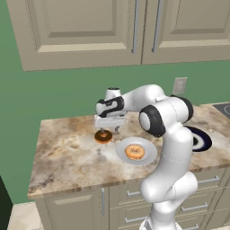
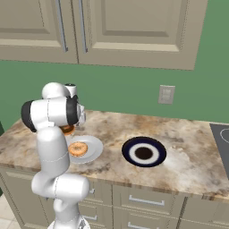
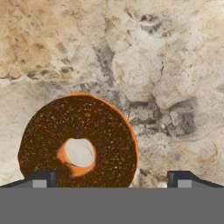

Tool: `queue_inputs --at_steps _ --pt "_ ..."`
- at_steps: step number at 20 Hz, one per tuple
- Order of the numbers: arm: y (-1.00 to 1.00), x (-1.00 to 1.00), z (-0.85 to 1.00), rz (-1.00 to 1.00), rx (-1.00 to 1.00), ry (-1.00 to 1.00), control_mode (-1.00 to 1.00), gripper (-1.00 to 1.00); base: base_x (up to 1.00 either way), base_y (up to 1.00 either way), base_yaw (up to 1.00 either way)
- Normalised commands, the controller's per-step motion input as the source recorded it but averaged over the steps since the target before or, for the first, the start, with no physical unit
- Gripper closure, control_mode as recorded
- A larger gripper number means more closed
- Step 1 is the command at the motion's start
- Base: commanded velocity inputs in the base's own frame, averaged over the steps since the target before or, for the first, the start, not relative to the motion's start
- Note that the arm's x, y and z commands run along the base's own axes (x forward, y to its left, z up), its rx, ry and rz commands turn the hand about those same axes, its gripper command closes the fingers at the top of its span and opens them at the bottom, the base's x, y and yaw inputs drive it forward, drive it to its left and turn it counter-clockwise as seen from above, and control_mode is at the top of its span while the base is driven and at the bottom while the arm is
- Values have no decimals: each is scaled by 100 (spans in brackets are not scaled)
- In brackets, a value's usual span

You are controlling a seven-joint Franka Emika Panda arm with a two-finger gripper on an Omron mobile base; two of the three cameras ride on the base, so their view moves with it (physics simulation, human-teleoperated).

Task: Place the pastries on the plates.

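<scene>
A marbled beige stone counter (image 1: 67, 157) runs across a green-walled kitchen, with drawers below and 2 tan wall cabinets (image 1: 90, 27) above.

Nearest the front edge of the counter sits the light grey-white plate (image 1: 120, 152), and the orange-glazed donut (image 1: 134, 152) lies flat at its middle. In the right base view the same plate (image 2: 94, 145) and donut (image 2: 78, 149) lie just right of the white arm.

To the right of it, well apart, lies the navy plate with a pale ring (image 2: 144, 151); nothing rests on it. In the left base view the arm covers the left part of this plate, and its right part shows.

Just left of and slightly beyond the grey-white plate, the chocolate donut (image 1: 103, 136) lies on the bare counter, close to the plate's rim but not on it. The gripper (image 1: 106, 130) hangs straight above it, pointing down. In the hand view the donut (image 3: 78, 142) sits left of centre, over the left fingertip (image 3: 41, 179), while the right fingertip (image 3: 181, 179) stands well to the right; the fingers are spread wide with nothing between them.

Farther back, a pale outlet plate (image 2: 166, 94) is on the green wall, and a dark cooktop corner (image 2: 221, 136) shows at the far right.
</scene>
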Motion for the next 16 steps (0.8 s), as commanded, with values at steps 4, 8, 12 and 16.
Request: queue_inputs --at_steps 4,8,12,16 --pt "0 0 -14 0 0 0 -100 -100 0 0 0" --pt "0 0 -25 0 0 0 -100 -100 0 0 0" --pt "0 0 -26 0 0 0 -100 -100 0 0 0" --pt "0 0 -35 0 0 0 -100 -100 0 0 0"
